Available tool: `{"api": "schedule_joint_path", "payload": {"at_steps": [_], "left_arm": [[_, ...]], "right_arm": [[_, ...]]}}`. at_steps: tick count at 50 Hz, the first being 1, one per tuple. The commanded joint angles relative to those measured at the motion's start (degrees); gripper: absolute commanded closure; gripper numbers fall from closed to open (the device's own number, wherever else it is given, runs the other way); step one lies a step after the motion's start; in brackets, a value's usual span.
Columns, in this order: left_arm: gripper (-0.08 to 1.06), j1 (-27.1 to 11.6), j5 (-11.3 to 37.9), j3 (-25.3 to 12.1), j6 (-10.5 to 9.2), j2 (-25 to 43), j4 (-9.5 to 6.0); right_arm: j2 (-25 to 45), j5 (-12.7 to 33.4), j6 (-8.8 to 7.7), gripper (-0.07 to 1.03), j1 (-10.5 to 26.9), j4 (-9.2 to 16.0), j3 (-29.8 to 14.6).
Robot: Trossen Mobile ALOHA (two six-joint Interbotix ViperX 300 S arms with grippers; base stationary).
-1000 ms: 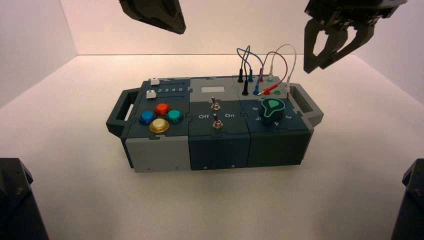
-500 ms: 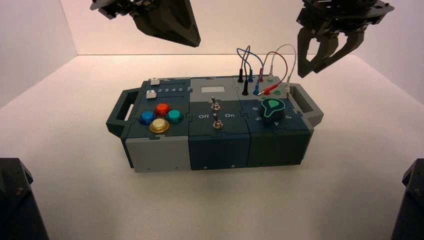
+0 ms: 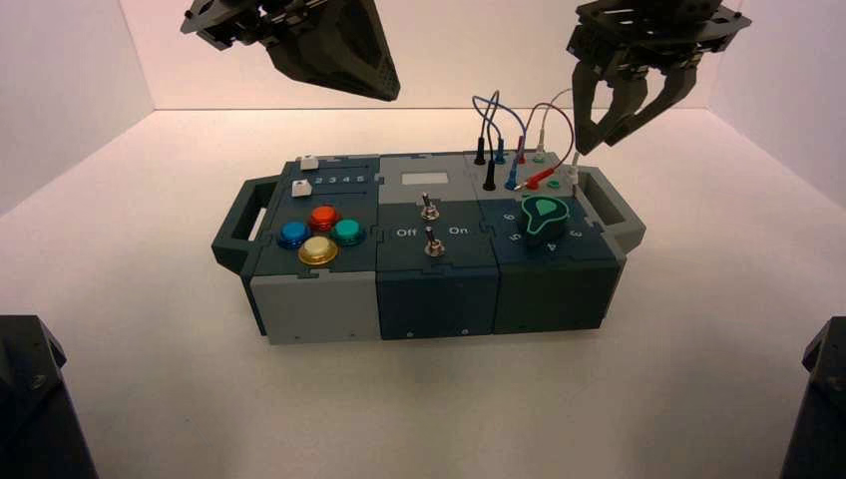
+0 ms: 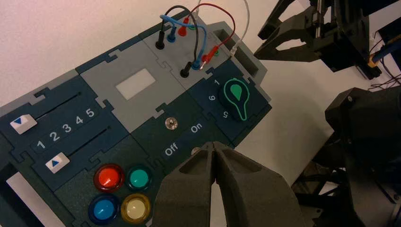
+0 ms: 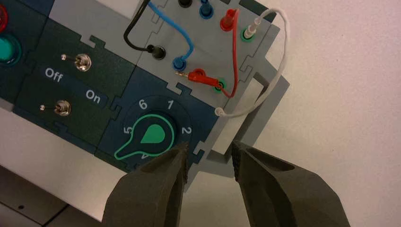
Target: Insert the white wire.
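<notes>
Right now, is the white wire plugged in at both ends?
No, only one end: one white plug sits in a green socket; the other is out.

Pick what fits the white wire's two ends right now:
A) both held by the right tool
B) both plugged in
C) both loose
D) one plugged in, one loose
D: one white plug sits in the far green socket, while the other lies outside the near green socket.

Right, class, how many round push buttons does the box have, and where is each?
4, clustered on the left section of the box: red button farthest back, blue button at left, green button at right, yellow button in front.
</notes>
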Motion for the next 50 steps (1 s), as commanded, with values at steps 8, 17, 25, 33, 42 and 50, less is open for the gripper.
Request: {"api": "schedule_joint_path", "payload": {"at_steps": [8,17,25,33,42,50], "left_arm": [[1.01,-0.18,-0.79,-0.70,-0.26,-0.44,0.09],[1.01,-0.18,-0.79,-0.70,-0.18,-0.44,0.18],[1.01,-0.18,-0.79,-0.70,-0.09,-0.44,0.18],[1.01,-0.18,-0.79,-0.53,-0.09,-0.53,0.18],[1.01,-0.18,-0.79,-0.44,-0.09,-0.70,0.26],[1.01,-0.18,-0.79,-0.44,0.00,-0.70,0.26]], "right_arm": [[2.55,-0.35,-0.35,0.48,0.44,-0.09,-2.20],[4.04,-0.35,-0.44,0.50,0.35,-0.09,-2.99],[5.80,0.00,-0.44,0.50,0.44,-0.09,-4.13],[8.09,1.32,-0.44,0.50,0.44,-0.26,-5.62],[9.40,2.99,-0.44,0.50,0.44,-0.70,-7.29],[9.93,5.19,-0.35,0.50,0.35,-1.23,-9.49]]}}
